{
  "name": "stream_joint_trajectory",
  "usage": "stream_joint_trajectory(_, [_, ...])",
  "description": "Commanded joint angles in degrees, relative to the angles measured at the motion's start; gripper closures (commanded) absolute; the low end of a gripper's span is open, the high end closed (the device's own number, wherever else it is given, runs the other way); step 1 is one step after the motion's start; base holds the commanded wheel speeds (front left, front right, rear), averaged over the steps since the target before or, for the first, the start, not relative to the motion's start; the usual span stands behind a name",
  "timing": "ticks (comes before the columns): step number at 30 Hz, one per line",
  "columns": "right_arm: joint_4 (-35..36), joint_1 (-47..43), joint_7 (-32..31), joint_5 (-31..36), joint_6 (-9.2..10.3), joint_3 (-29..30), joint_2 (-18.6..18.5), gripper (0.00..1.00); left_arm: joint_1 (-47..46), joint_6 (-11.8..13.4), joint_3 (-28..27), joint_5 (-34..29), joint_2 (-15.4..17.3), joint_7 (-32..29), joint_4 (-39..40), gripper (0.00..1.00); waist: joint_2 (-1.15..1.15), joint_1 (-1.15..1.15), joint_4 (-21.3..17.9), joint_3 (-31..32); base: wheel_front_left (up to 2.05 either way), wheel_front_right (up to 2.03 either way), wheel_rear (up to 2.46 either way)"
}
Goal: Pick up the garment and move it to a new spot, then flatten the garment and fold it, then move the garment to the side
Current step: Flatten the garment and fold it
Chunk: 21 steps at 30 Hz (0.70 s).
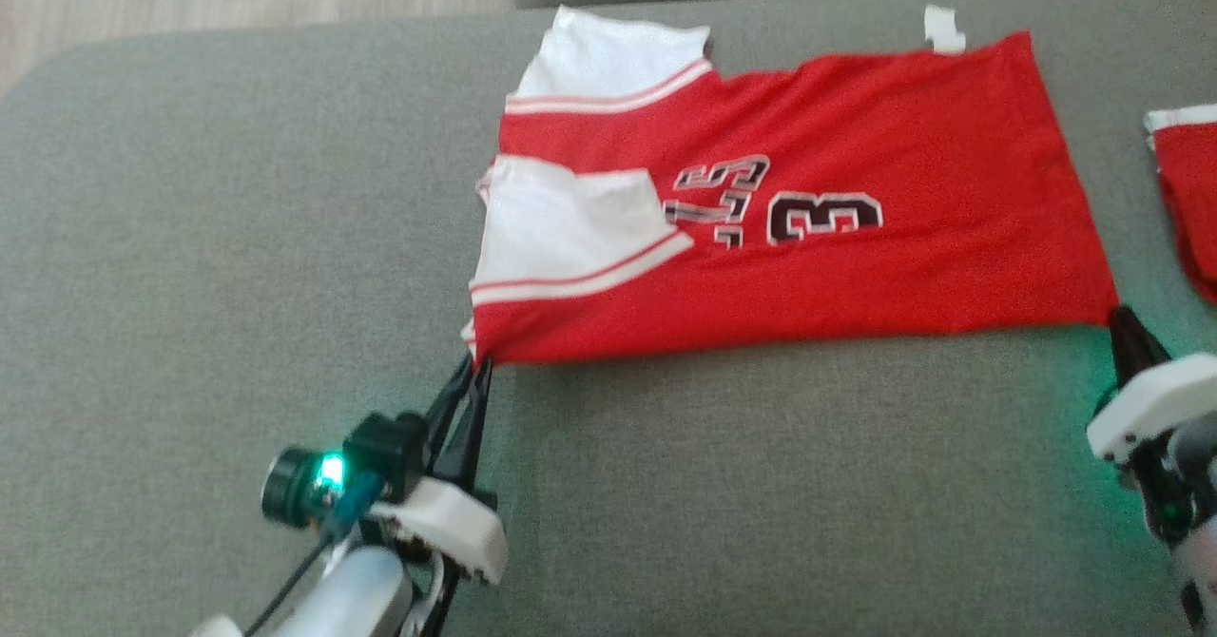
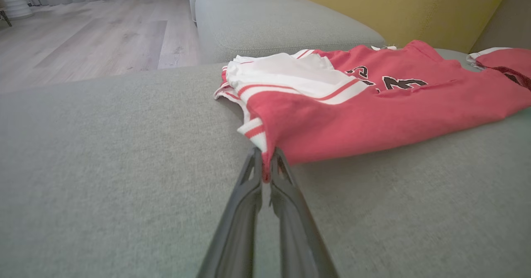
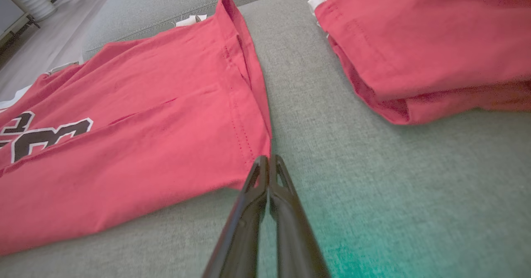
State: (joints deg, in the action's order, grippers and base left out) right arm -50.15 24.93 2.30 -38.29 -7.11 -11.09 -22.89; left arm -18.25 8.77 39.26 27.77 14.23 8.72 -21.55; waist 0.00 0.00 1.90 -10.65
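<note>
garment (image 1: 856, 266): we're looking at a red jersey lying spread flat on the grey sofa cushion (image 1: 238, 238), white sleeves folding in over its left end, number facing up.
left gripper (image 1: 478, 363): it's pinching the near left corner, red cloth sitting between the tips.
right gripper (image 1: 1120, 318): fingers are pressing together right at the near right hem corner; we're not managing to tell if cloth is caught.
second red garment (image 1: 1193, 190): it's lying off the right end, not touching.
</note>
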Motion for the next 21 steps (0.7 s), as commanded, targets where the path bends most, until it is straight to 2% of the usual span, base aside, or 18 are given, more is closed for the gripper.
stream_joint_trajectory(1, [2.3,-2.1,1.4,-0.8,-0.37,-1.2,-2.1,1.0,0.7,0.7,-1.5,0.7,1.9,0.8,2.5,1.0,0.0,0.0,0.4,1.8,0.0,0.0,0.0])
stream_joint_trajectory(5, [5.0,-6.5,2.5,-1.6,-0.37,-1.5,-3.2,1.0,4.8,1.9,-1.2,1.4,2.4,0.7,5.1,1.0,0.0,0.0,0.7,3.9,0.0,0.0,0.0])
stream_joint_trajectory(8, [7.8,-12.0,3.9,-0.3,-0.37,-1.3,-5.4,1.0,9.2,2.8,-0.6,2.4,3.0,0.1,8.2,1.0,0.0,0.0,1.1,5.5,0.0,0.0,0.0])
stream_joint_trajectory(12, [11.1,-18.5,4.5,0.8,-0.37,0.3,-6.5,1.0,13.4,4.2,-0.2,3.1,4.1,-0.9,11.6,1.0,0.0,0.0,1.2,6.4,0.0,0.0,0.0])
stream_joint_trajectory(21, [18.9,-29.5,3.0,6.2,-0.37,6.6,-4.7,1.0,19.8,4.9,1.9,4.5,6.7,-4.8,15.5,1.0,0.0,0.0,0.5,8.3,0.0,0.0,0.0])
